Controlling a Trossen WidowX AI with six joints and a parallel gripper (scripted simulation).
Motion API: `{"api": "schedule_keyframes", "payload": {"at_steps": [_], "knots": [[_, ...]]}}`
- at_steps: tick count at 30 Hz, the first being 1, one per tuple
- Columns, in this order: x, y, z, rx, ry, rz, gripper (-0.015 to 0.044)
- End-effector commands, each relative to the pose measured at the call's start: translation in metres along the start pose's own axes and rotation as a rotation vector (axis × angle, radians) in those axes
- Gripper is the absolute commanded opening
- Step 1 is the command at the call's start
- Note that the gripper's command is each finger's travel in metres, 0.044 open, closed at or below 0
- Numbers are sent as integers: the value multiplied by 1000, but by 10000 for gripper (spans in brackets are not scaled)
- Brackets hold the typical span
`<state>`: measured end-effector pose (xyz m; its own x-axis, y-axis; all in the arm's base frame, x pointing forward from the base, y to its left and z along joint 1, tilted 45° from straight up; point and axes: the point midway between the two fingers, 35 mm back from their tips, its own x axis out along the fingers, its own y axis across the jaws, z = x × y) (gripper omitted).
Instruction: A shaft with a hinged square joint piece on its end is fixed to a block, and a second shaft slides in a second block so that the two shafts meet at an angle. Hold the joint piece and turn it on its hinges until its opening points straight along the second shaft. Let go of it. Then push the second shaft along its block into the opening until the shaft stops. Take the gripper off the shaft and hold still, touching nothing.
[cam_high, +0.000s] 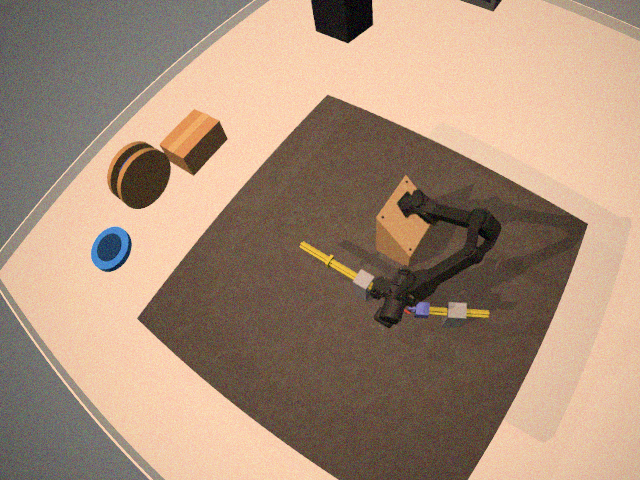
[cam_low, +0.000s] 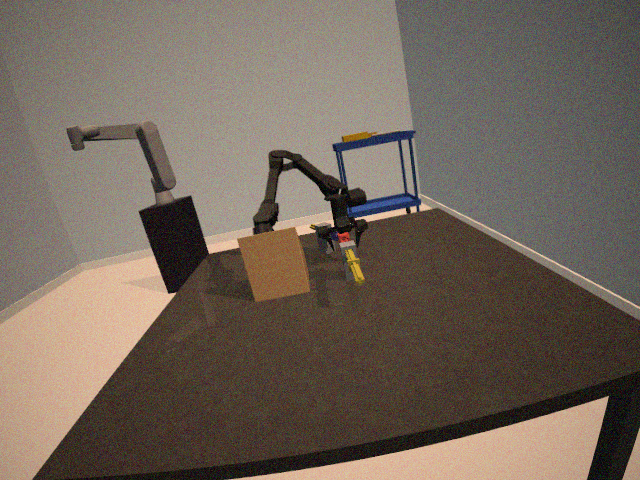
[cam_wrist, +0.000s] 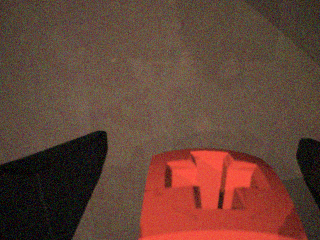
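Observation:
The red joint piece (cam_wrist: 170, 212) (cam_low: 344, 237) stands between my fingertips in the wrist view, with clear gaps on both sides; its cross-shaped opening faces up the picture. The arm hides most of it in the top view. My gripper (cam_wrist: 202, 144) is open around it. The fixed yellow shaft (cam_high: 478, 313) runs through a grey block (cam_high: 457, 310) and ends in a blue-violet fork (cam_high: 422, 309) at the hinge. The second yellow shaft (cam_high: 315, 250) (cam_low: 356, 272), with a small collar, lies at an angle through another grey block (cam_high: 363, 279). Its inner end is hidden under the gripper.
A wooden block (cam_high: 395, 227) (cam_low: 273, 263) with a sloped top stands on the dark table (cam_high: 258, 361) (cam_low: 361, 361), beside the shafts; the arm rises from it. Off the table stand a grey arm (cam_low: 157, 155) on a black pedestal and a blue cart (cam_low: 385, 204).

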<state>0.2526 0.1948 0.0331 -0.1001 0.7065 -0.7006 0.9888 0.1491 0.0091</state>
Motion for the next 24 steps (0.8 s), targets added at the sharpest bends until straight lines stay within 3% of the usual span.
{"api": "schedule_keyframes", "payload": {"at_steps": [1, 6, 13, 24], "knots": [[0, 0, 0, -1, 0, 0, 440], [-27, 0, -1, -7, -41, 17, 440], [-30, 0, -1, -13, -44, 18, 440], [-60, 5, 3, -371, -50, 7, 440]]}}
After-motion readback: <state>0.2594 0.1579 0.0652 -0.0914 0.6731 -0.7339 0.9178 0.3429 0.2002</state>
